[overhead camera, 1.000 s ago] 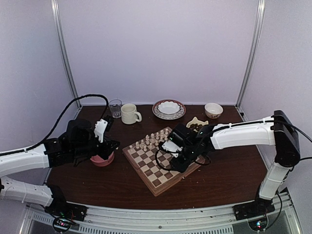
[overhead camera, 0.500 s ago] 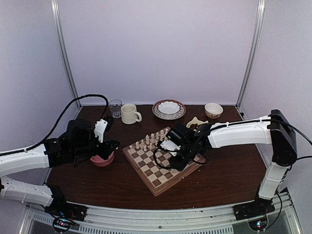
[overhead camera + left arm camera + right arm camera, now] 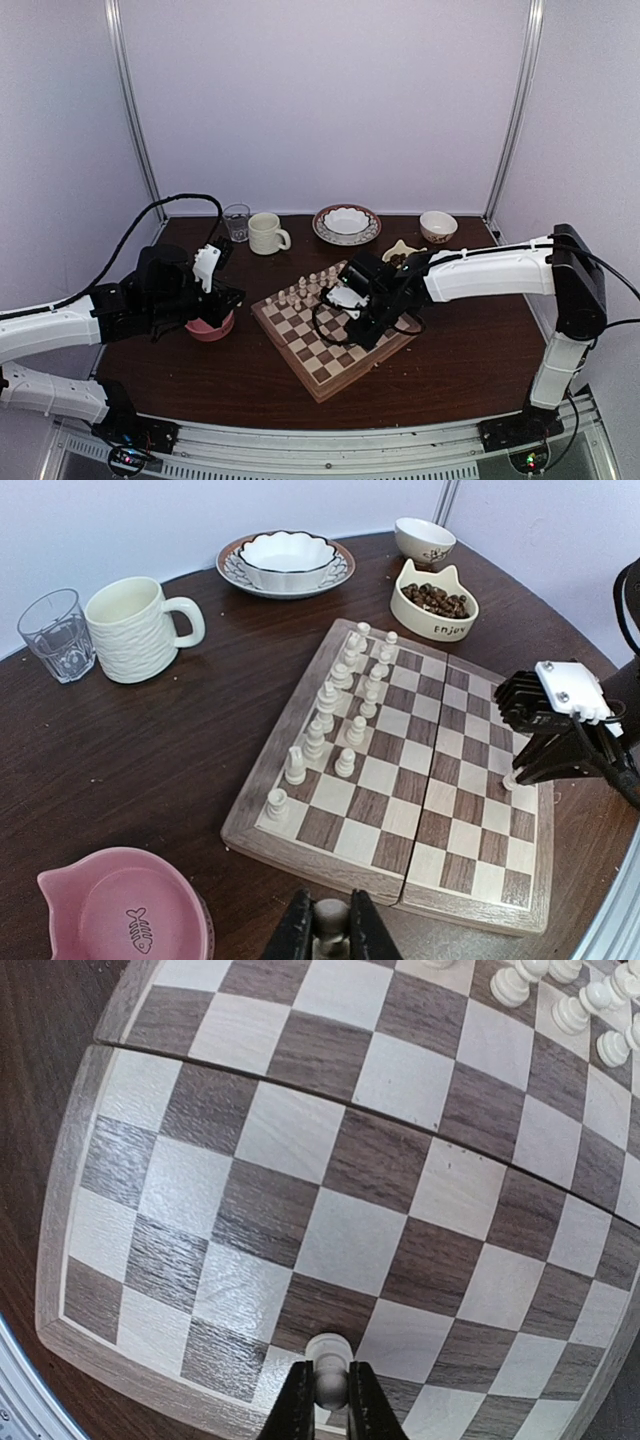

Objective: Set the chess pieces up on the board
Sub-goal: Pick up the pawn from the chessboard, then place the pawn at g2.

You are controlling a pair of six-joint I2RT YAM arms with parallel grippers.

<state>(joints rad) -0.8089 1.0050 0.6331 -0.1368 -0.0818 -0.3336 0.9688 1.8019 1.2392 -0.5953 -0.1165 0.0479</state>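
The board [image 3: 310, 352] lies at an angle mid-table, also in the left wrist view [image 3: 330, 868]. Several cream chess pieces [image 3: 345, 715] stand in two rows along its far-left side. My right gripper [image 3: 329, 1400] is shut on a pale pawn [image 3: 328, 1355], held upright over a square in the board's near edge row; it also shows in the left wrist view. My left gripper [image 3: 331, 935] is shut on a small round-headed chess piece [image 3: 331, 918], held well above the table left of the board, by the pink bowl [image 3: 210, 327].
A cream mug [image 3: 267, 233] and a glass [image 3: 237, 221] stand at the back left. A patterned dish with a white bowl [image 3: 346, 223], a small bowl [image 3: 438, 226] and a cat-shaped bowl of dark brown bits [image 3: 434, 605] stand behind the board.
My right gripper has closed on the pawn. The left arm has not moved.
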